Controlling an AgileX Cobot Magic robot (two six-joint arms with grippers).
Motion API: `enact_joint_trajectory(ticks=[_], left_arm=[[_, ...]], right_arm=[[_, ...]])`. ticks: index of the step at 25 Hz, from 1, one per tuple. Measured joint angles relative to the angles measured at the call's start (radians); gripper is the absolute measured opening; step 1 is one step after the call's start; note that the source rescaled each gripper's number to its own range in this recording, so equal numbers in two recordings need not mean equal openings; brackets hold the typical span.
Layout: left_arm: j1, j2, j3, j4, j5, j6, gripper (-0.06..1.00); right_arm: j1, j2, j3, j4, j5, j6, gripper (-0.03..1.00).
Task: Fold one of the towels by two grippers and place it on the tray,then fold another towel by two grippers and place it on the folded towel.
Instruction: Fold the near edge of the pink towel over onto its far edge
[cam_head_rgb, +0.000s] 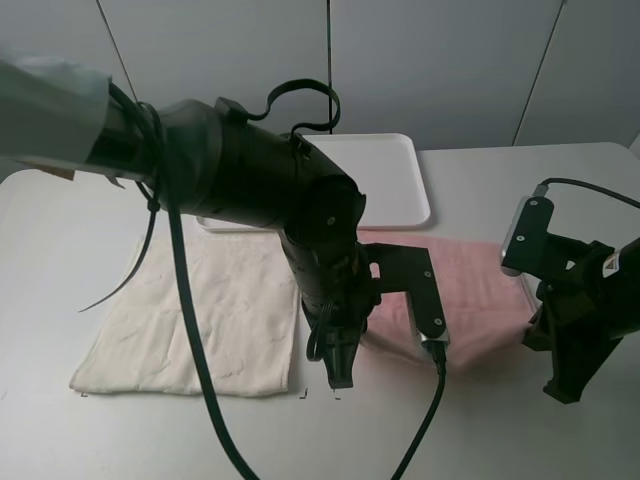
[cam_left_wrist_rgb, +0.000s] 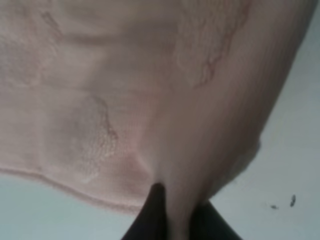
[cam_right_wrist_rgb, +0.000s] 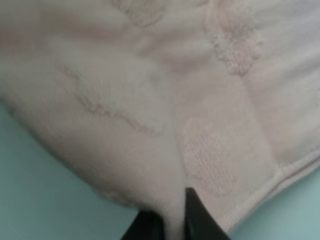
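Both arms are chunky matte black. Left arm (cam_head_rgb: 250, 170) has a grey cover (cam_head_rgb: 50, 110) near its base and loose black cables (cam_head_rgb: 190, 330) looping off. Right arm (cam_head_rgb: 590, 300) has a silver-faced boxy camera (cam_head_rgb: 527, 235). Fingertips (cam_left_wrist_rgb: 152, 210) are thin black wedges.

Nubby terry pink towel (cam_left_wrist_rgb: 125, 100); glossy tray (cam_head_rgb: 395, 190)

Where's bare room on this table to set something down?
Free: the tray's visible part, table right of it behind the pink towel, table left of the cream towel. Crowded: the pink towel's front edge, where left tool and right tool pinch it.
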Motion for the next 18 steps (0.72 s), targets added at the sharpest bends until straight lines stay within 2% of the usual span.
enact_joint_trajectory(ticks=[5, 7, 14, 18], left_arm=[[0.06, -0.033, -0.041, -0.148, -0.033, -0.002, 0.0], [0.08, -0.037, -0.049, -0.182, -0.041, -0.007, 0.0], [0.133, -0.037, -0.053, -0.202, -0.063, -0.114, 0.0], [0.152, -0.037, -0.053, -0.204, -0.089, -0.17, 0.0]], right_arm=[[0.0, -0.029, -0.072, -0.043, 0.066, 0.171, 0.0], [0.0, -0.029, -0.101, -0.074, 0.075, 0.249, 0.0], [0.0, -0.027, -0.174, -0.246, 0.066, 0.601, 0.0], [0.0, 0.009, -0.183, -0.333, 0.059, 0.743, 0.0]])
